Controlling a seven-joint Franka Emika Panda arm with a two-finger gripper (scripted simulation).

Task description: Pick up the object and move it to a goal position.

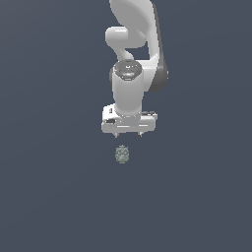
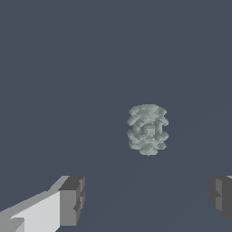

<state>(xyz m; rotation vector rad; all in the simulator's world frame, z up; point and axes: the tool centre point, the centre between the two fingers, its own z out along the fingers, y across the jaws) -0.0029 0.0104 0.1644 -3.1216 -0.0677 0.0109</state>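
Note:
The object (image 1: 122,154) is a small roundish grey-green lump with a bumpy, mottled surface, lying on the dark grey floor. My white gripper (image 1: 128,134) hangs just above and behind it, pointing down, with its two short fingertips spread wide apart and nothing between them. In the wrist view the object (image 2: 147,129) lies ahead of the gripper (image 2: 147,199), apart from both fingers (image 2: 72,199). It is much narrower than the gap between the jaws.
The white arm (image 1: 130,64) rises behind the gripper toward the top of the exterior view. A plain dark grey surface (image 1: 59,197) lies all around.

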